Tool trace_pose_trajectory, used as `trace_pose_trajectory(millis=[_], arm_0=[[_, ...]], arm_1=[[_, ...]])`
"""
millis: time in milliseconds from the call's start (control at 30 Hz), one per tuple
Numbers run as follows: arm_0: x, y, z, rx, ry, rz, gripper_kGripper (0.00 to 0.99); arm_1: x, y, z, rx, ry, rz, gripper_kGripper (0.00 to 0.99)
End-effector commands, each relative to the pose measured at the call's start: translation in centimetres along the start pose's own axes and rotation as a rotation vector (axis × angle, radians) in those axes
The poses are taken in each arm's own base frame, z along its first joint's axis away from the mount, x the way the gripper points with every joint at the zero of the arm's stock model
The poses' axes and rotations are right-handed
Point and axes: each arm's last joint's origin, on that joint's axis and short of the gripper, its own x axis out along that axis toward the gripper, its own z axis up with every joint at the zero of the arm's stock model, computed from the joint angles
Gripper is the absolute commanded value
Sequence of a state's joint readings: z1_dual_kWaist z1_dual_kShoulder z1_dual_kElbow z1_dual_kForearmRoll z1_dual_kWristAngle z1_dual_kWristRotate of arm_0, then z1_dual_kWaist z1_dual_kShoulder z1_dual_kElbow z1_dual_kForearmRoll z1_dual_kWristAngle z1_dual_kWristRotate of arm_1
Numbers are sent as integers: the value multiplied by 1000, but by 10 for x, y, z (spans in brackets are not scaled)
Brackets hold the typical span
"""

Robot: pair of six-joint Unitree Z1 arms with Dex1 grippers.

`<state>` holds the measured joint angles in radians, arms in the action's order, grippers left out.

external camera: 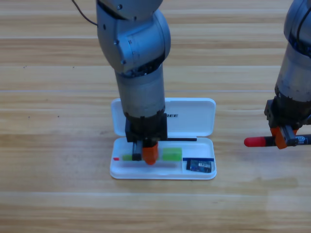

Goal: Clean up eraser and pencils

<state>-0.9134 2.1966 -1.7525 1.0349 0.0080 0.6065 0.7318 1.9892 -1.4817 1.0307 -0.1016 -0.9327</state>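
Two grippers were at work over the wooden table [48, 121], one in the white case [194, 124] and one off to its right.

Nearest me, the eraser [200, 166] lay in the right end of the case's tray. Just left of it the left gripper [145, 155] pointed down into the tray over the green highlighter [171, 154], and I couldn't tell how it stood. Farther right, well apart from the case, the right gripper [284, 138] was clamped on the black marker [267, 141], red cap toward the case.
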Motion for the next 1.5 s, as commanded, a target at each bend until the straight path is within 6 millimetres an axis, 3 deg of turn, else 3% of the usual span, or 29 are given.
trace_pose_trajectory(millis=[33, 1000, 1033, 1067, 1133, 1167, 1200, 1233, 1500], arm_0=[[27, -4, 1, 3, 59, -21, 0], [28, -3, -3, -4, 72, -20, 5], [28, -3, -3, -4, 72, -20, 66], [28, -3, -3, -4, 73, -21, 207], [29, -4, -5, -12, 80, -21, 721], [29, -4, -5, -16, 82, -21, 877], [29, -4, -5, -18, 82, -21, 950], [29, -4, -5, -19, 83, -19, 986], [27, -4, -5, -24, 80, -15, 990]], arm_1=[[-1, 8, -8, 12, 19, 25, 0], [1, 10, -4, -2, 24, 31, 0], [1, 11, -5, -3, 25, 32, 0], [0, 11, -5, -2, 24, 31, 0], [0, 11, -5, -2, 26, 30, 0], [1, 11, -5, -3, 27, 31, 0], [1, 11, -5, -3, 27, 31, 0], [0, 11, -5, -2, 26, 30, 0], [-8, 19, 1, -24, 11, 22, 0]])
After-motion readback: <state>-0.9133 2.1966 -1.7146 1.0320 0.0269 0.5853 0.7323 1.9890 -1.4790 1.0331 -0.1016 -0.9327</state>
